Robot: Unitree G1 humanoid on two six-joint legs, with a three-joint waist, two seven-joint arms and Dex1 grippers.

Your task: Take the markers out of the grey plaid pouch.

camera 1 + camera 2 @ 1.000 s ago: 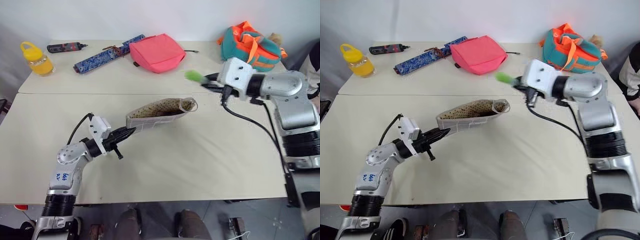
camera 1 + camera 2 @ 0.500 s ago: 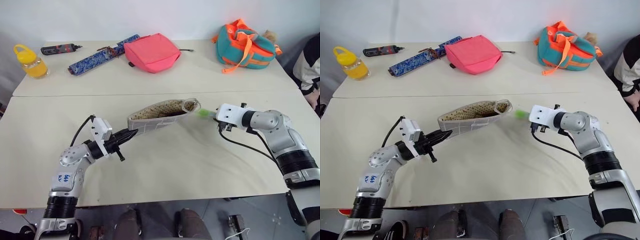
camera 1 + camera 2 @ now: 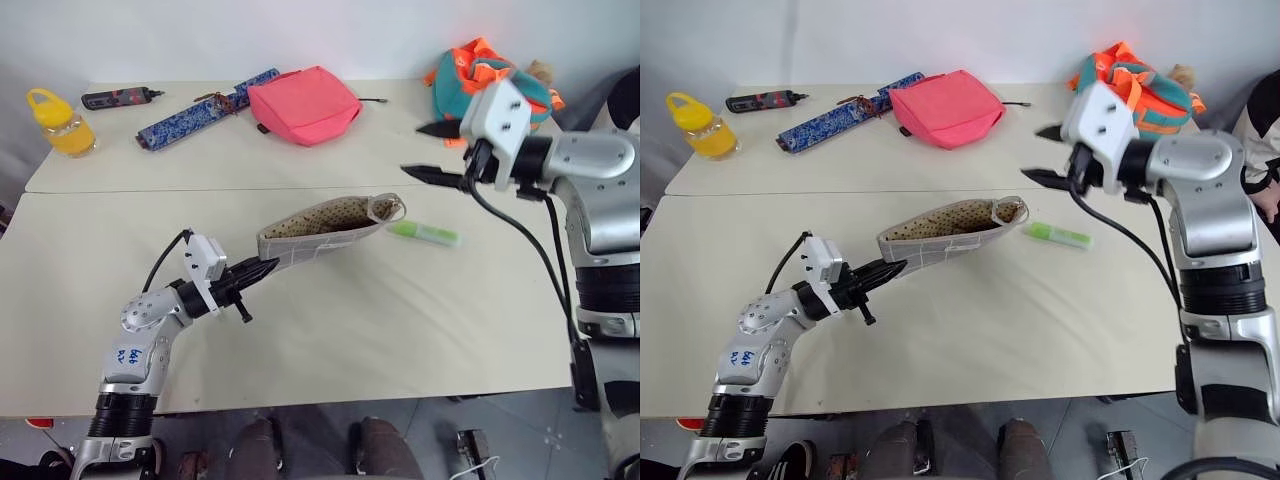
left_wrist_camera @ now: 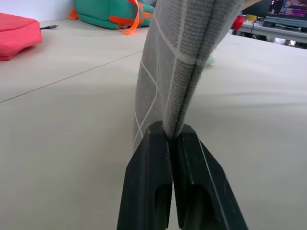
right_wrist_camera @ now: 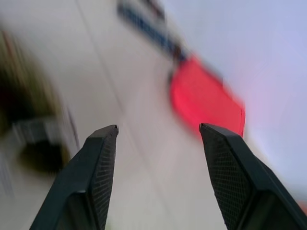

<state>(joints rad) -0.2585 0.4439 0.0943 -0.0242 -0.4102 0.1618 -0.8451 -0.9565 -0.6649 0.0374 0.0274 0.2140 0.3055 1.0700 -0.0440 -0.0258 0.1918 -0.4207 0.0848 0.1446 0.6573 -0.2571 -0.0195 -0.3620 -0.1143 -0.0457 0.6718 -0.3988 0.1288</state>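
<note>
A green marker [image 3: 424, 234] now lies on the bench at the pouch's [image 3: 320, 229] three o'clock; the right end effector [image 3: 432, 152], spread empty, has lifted. The left end effector [image 3: 262, 267] pinches the pouch's end; keeping the mouth raised should ease the next reach.

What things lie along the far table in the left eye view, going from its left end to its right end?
Yellow bottle → black-and-red tool → long blue patterned case → pink pouch → teal and orange bag.
</note>
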